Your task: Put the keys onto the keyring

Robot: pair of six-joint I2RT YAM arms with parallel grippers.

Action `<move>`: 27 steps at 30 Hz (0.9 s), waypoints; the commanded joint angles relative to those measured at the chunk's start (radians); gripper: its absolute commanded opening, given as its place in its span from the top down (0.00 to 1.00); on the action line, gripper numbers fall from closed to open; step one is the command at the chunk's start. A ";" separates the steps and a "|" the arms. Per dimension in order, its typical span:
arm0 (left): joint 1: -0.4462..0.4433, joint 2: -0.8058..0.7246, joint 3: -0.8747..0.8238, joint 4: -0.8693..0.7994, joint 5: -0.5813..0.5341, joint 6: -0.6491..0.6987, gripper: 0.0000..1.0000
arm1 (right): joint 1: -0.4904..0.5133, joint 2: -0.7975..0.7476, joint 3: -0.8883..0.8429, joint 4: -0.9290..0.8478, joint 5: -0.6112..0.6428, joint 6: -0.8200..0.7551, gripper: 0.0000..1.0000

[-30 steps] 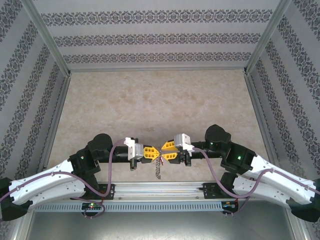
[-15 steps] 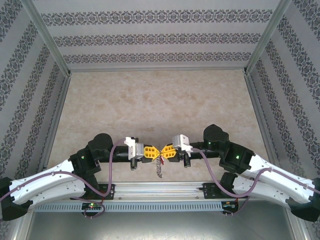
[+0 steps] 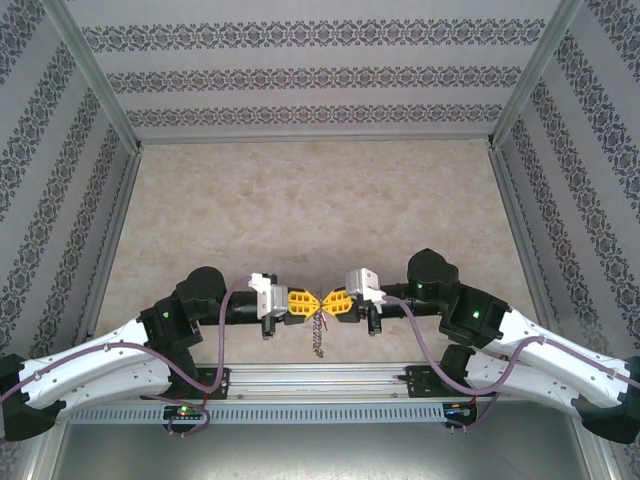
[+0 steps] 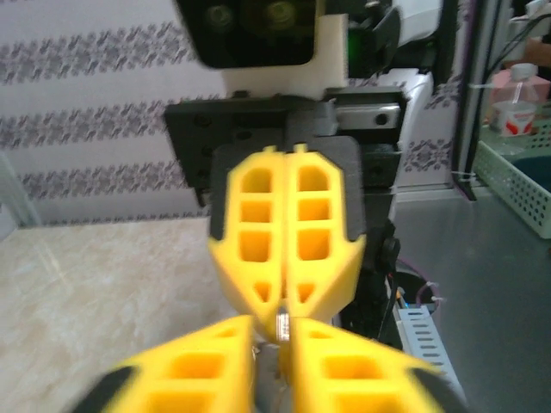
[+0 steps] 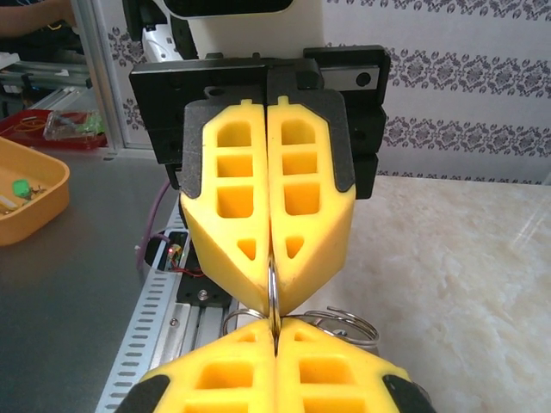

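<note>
The keyring (image 5: 272,284) is held edge-on between the meeting tips over the table's (image 3: 300,200) near part. It is pinched by the pressed-together jaws of the right gripper (image 5: 275,334) and lodged in the left gripper's (image 5: 269,303) narrow slit, where a clamp cannot be told. It is mostly hidden by yellow fingers (image 4: 344,370), with wire loops (image 5: 349,323) just behind and a chain (image 3: 317,338) dangling below. An orange tray (image 5: 34,185) and a mesh basket (image 4: 516,185) are set well apart.

White arm shells (image 3: 90,365), black joints (image 3: 205,288), looping purple cables (image 3: 218,335) — and yellow, window-cut fingers (image 3: 297,303).
</note>
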 commanded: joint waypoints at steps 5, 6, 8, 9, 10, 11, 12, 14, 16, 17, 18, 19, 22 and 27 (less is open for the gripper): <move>-0.006 0.016 0.159 -0.306 -0.194 0.044 0.65 | -0.024 0.032 0.106 -0.194 0.134 -0.016 1.00; -0.006 0.028 0.173 -0.333 -0.208 0.049 0.65 | -0.026 0.043 0.126 -0.231 0.151 -0.025 1.00; -0.006 0.057 0.209 -0.389 -0.225 0.058 0.64 | -0.031 0.077 0.168 -0.306 0.178 -0.037 1.00; -0.006 0.074 0.223 -0.407 -0.224 0.060 0.64 | -0.035 0.094 0.187 -0.334 0.179 -0.039 1.00; -0.006 0.094 0.239 -0.425 -0.221 0.059 0.65 | -0.041 0.112 0.208 -0.365 0.176 -0.041 1.00; -0.006 0.116 0.258 -0.442 -0.219 0.060 0.65 | -0.046 0.132 0.227 -0.393 0.173 -0.044 1.00; -0.007 0.135 0.274 -0.455 -0.217 0.059 0.65 | -0.045 0.147 0.241 -0.414 0.171 -0.047 1.00; -0.007 0.175 0.305 -0.480 -0.212 0.059 0.65 | -0.047 0.172 0.266 -0.452 0.172 -0.056 1.00; -0.008 0.200 0.318 -0.485 -0.204 0.057 0.65 | -0.047 0.181 0.271 -0.466 0.169 -0.060 1.00; -0.008 0.206 0.319 -0.483 -0.202 0.057 0.65 | -0.049 0.184 0.272 -0.467 0.163 -0.062 1.00; -0.008 0.212 0.318 -0.483 -0.201 0.057 0.66 | -0.050 0.186 0.273 -0.469 0.158 -0.062 1.00; -0.008 0.217 0.318 -0.481 -0.201 0.057 0.67 | -0.052 0.188 0.277 -0.470 0.150 -0.062 1.00; -0.008 0.233 0.318 -0.485 -0.192 0.056 0.69 | -0.056 0.193 0.283 -0.471 0.141 -0.063 1.00; -0.008 0.246 0.316 -0.480 -0.177 0.053 0.69 | -0.063 0.208 0.284 -0.464 0.115 -0.067 1.00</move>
